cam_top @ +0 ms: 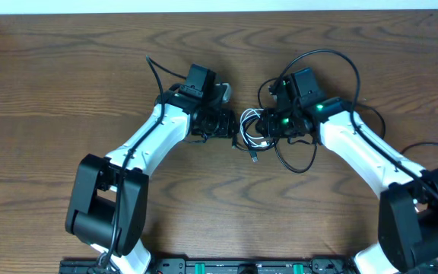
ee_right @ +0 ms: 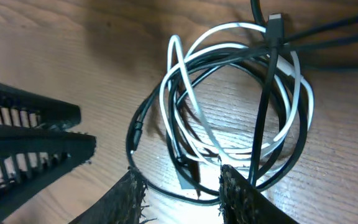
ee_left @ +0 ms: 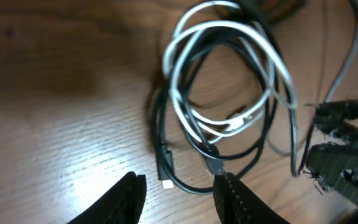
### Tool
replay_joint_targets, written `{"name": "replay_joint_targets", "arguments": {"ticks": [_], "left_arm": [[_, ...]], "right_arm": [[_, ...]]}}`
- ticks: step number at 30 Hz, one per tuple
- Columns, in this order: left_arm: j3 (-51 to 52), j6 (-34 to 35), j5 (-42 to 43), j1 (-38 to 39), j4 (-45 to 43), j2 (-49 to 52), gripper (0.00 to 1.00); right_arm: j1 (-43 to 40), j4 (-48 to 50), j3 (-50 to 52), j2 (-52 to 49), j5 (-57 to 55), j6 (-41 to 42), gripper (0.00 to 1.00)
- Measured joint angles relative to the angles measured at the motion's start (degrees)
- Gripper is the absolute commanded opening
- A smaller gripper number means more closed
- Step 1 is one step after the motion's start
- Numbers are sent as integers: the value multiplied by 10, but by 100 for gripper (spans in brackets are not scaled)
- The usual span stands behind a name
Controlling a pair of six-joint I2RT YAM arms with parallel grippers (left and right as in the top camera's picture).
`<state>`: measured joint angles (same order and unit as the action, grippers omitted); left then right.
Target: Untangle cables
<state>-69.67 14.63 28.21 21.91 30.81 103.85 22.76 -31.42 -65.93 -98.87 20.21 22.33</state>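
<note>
table [cam_top: 67, 68] of brown wood bears tangled cables [cam_top: 251, 131] between left hand [ee_left: 180, 179] and right hand [ee_right: 180, 174], both parted.

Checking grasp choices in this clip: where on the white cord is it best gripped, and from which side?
Grip the white cord at the narrow bend poking out of the coil's upper left in the right wrist view. There it looks clearest of the black cord, so probably come from outside the coil, straddling the bend. Elsewhere the cords overlap.
</note>
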Motion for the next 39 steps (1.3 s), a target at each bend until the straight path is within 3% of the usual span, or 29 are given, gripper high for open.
{"name": "replay_joint_targets", "arguments": {"ticks": [3, 15, 23, 39], "left_arm": [[5, 47, -16, 0, 1, 7, 41], [15, 150, -13, 2, -26, 79, 39], [16, 163, 43, 4, -74, 90, 8], [16, 165, 49, 7, -55, 90, 8]], "right_arm": [[0, 10, 0, -5, 3, 0, 30], [4, 43, 0, -96, 10, 24, 28], [4, 53, 0, -114, 28, 34, 28], [22, 81, 0, -114, 31, 43, 35]]}}
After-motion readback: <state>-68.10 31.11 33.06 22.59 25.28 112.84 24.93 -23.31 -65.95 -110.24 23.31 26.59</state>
